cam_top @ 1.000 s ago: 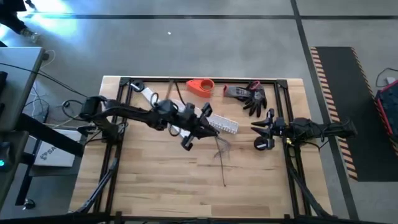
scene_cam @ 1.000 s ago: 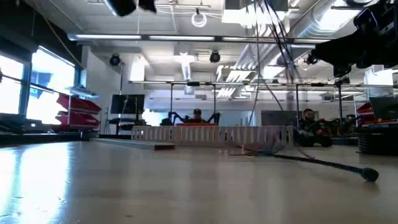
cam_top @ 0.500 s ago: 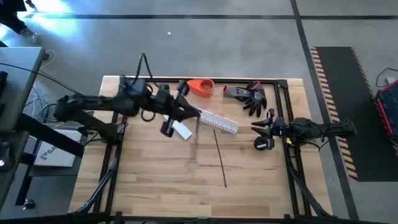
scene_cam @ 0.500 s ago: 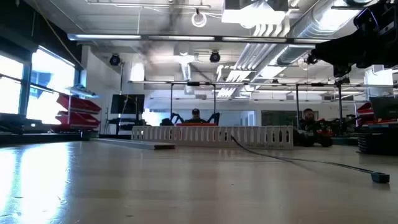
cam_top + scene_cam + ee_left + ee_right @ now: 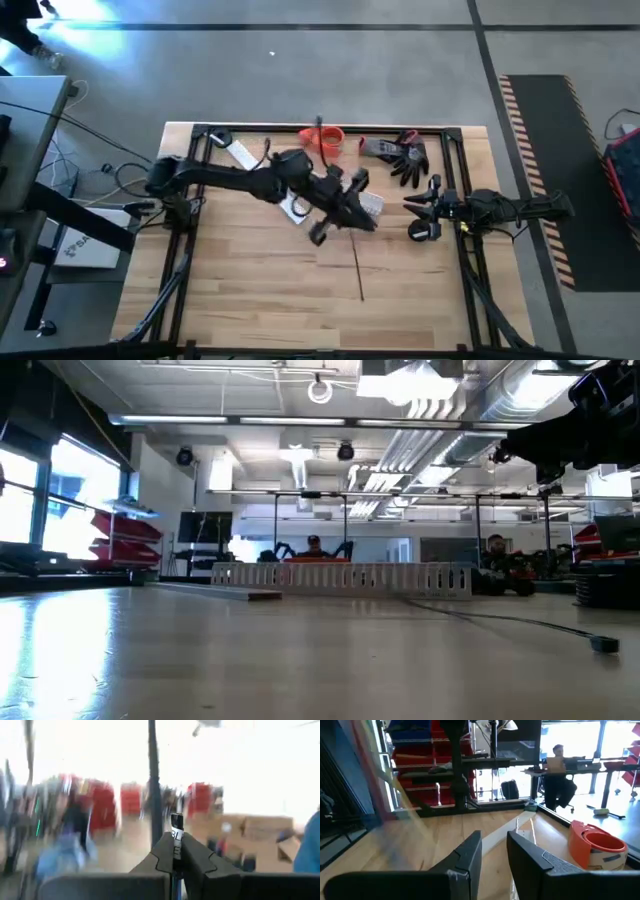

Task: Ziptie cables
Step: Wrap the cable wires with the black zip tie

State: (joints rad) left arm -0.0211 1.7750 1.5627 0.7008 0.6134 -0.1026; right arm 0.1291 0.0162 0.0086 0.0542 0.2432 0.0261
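My left gripper point(image 5: 356, 218) hovers over the table's middle, above the white slotted channel point(image 5: 368, 204). It is shut on a thin dark cable point(image 5: 151, 780) that runs on past its fingertips point(image 5: 175, 848). A dark zip tie lies straight on the wood toward the near edge; the low view shows it flat, ending in a small square head. My right gripper point(image 5: 424, 214) waits open at the table's right side, with nothing between its fingers point(image 5: 494, 854). My left gripper pinches the cable between its two fingers, at a stretch that bears a pale label point(image 5: 176, 835). The dark cable carries on beyond the fingertips, clear of the table. How the rest of it hangs is hidden behind the gripper.
An orange tape roll holder point(image 5: 322, 140) and black gloves point(image 5: 405, 158) lie at the far edge. A flat white strip point(image 5: 238, 155) lies far left, and its other end shows under my left arm. The near half of the table point(image 5: 250, 290) is bare wood but for the zip tie.
My left gripper has shifted a little left and then back right over the channel, staying shut. The loose strands that hung and lay bunched at the table's middle a second ago are gone from there. One zip tie is left lying straight.
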